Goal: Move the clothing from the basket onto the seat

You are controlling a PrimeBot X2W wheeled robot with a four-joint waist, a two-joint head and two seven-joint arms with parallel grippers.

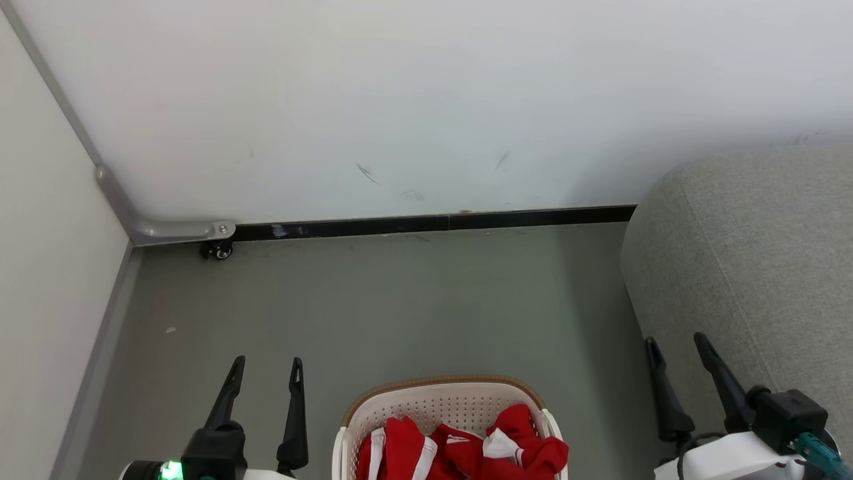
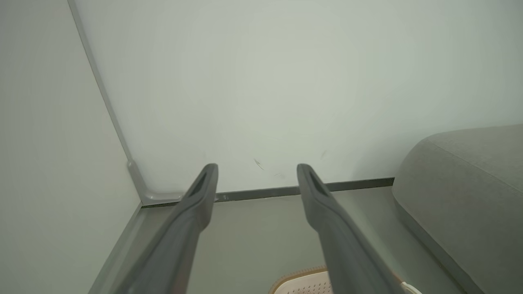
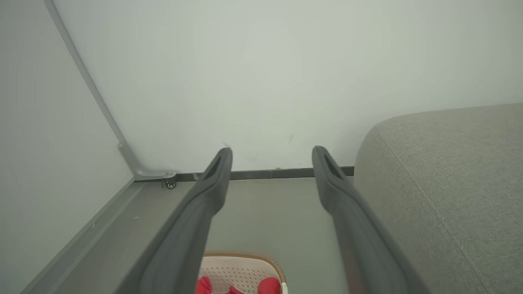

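Looking from the head, the red clothing lies in the basket on the floor between the left gripper and right gripper, both spread wide, empty; the sofa stands right. Left wrist: basket rim under parted jaws. Right wrist: clothing in basket, sofa alongside.

A smooth grey-green floor carries a cream-white perforated plastic basket with a brown rim, a large light grey woven-fabric sofa apart to its right, a small black caster by the far wall, and a tiny white speck
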